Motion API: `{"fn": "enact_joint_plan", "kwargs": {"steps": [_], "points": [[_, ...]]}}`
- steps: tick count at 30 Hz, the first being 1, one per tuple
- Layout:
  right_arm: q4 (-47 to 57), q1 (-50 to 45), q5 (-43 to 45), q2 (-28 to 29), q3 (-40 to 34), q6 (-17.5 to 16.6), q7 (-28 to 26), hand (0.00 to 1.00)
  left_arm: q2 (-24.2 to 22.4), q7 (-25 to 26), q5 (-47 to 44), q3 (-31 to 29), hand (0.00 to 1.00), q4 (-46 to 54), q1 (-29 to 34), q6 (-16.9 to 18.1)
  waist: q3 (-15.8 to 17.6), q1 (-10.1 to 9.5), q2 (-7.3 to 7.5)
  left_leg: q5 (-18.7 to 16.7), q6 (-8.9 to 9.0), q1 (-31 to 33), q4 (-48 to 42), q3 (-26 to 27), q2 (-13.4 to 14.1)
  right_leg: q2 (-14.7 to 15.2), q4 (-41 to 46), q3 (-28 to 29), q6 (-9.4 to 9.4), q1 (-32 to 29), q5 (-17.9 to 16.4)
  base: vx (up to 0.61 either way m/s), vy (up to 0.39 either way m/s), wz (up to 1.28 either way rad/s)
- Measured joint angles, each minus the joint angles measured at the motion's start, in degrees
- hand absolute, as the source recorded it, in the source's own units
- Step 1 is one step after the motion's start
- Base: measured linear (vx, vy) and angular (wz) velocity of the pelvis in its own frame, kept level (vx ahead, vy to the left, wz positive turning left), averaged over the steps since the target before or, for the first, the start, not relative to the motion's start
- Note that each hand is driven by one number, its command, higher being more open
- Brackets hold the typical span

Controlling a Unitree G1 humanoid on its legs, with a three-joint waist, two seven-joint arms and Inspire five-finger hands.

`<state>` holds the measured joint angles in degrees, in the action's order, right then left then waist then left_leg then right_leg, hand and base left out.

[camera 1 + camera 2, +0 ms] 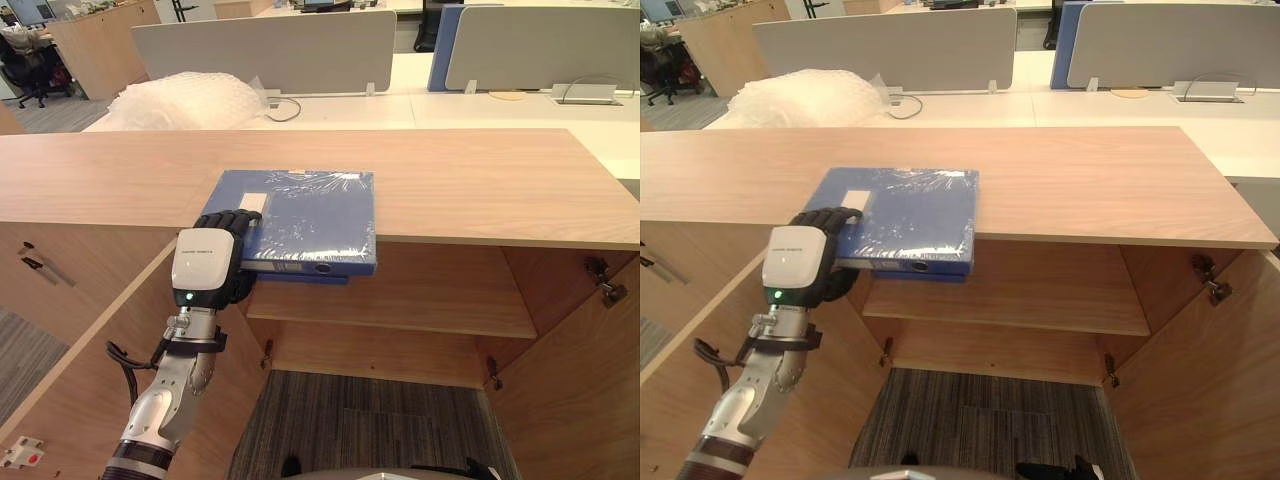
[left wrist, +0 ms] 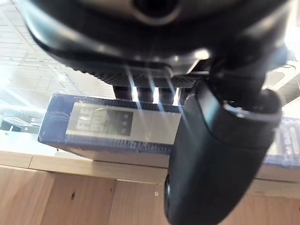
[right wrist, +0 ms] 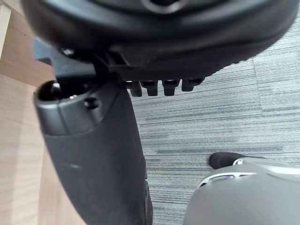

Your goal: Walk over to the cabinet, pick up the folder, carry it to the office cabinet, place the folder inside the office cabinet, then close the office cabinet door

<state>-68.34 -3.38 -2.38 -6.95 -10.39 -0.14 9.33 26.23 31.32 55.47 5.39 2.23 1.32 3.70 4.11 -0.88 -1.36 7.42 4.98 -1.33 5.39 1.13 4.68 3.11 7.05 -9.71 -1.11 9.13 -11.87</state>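
Observation:
A blue folder (image 1: 310,215) in clear wrap lies flat on the wooden cabinet top (image 1: 470,180), its front edge overhanging the open cabinet below. My left hand (image 1: 205,265) grips the folder's near left corner, fingers curled over the top and the thumb (image 2: 215,154) underneath. The left wrist view shows the folder's labelled spine (image 2: 108,124) just past the fingers. My right hand (image 3: 93,154) hangs low over grey carpet, fingers relaxed and holding nothing.
Under the top, the cabinet stands open with another blue folder on its inner shelf (image 1: 420,300). Its left door (image 1: 80,370) and right door (image 1: 585,380) swing out towards me on either side. A bubble-wrap bundle (image 1: 185,100) and grey desk dividers (image 1: 265,50) sit behind.

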Motion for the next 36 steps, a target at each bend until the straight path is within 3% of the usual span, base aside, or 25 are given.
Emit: {"fn": "enact_joint_plan", "kwargs": {"steps": [13,18,23,24,28,32,36], "points": [[0.0,0.1,-0.1,0.4,-1.5,0.3,0.1,1.00,-5.0,1.1,-3.3,-1.5,0.00,7.5,0.3,0.2,-0.2,0.94,0.41,0.0,0.05,0.0,0.0,0.3,0.1,-0.1,-0.2,0.3,-0.11,0.0,0.1,0.00,0.000,0.00],[-0.1,0.0,0.0,0.7,-2.1,0.5,0.6,1.00,-11.4,2.0,-8.0,-2.4,0.00,13.7,3.6,-0.7,-0.5,0.89,0.71,0.0,0.05,0.2,-0.1,1.6,0.5,-0.3,-0.2,1.8,-0.08,-0.8,0.8,0.00,0.008,-0.15],[-0.2,-1.3,0.2,1.1,-3.7,0.9,1.4,1.00,-16.6,2.2,-24.4,-2.4,0.00,19.3,5.3,0.1,-1.2,0.98,1.00,0.0,0.03,0.5,-0.3,3.2,1.3,-0.9,0.3,3.6,0.11,-2.1,1.3,-0.03,0.004,-0.18],[-0.1,-2.1,0.5,1.2,-4.2,0.8,1.5,1.00,-18.3,2.0,-32.6,-2.5,0.00,20.1,5.6,0.6,-1.3,1.26,0.83,0.0,0.02,0.4,-0.3,3.4,1.4,-1.0,0.6,3.9,0.12,-2.4,1.4,-0.05,-0.001,-0.10],[4.7,-5.0,5.0,2.1,-4.2,0.1,4.3,1.00,-22.4,2.6,-50.1,-4.8,0.00,23.0,7.7,2.7,-1.6,1.76,0.27,0.0,0.03,0.6,-0.1,5.0,2.0,-1.4,1.7,5.8,0.16,-4.0,1.4,-0.05,-0.002,-0.25],[22.3,-12.8,9.5,6.0,-3.2,-1.7,9.5,1.00,-25.8,3.8,-62.3,-7.0,0.00,28.3,11.3,7.6,-1.7,3.18,-0.07,0.0,0.09,0.5,-0.3,6.5,2.6,-1.9,1.9,7.3,0.26,-4.9,1.8,-0.03,-0.013,-0.19],[40.3,-17.9,9.7,9.6,1.1,-2.9,11.7,1.00,-26.2,2.4,-68.7,-6.9,0.00,31.8,12.3,12.1,-1.7,4.15,-0.23,-0.1,0.43,0.2,-0.3,8.0,3.3,-2.5,1.8,8.8,0.35,-5.5,2.3,-0.04,-0.014,-0.23]]}}
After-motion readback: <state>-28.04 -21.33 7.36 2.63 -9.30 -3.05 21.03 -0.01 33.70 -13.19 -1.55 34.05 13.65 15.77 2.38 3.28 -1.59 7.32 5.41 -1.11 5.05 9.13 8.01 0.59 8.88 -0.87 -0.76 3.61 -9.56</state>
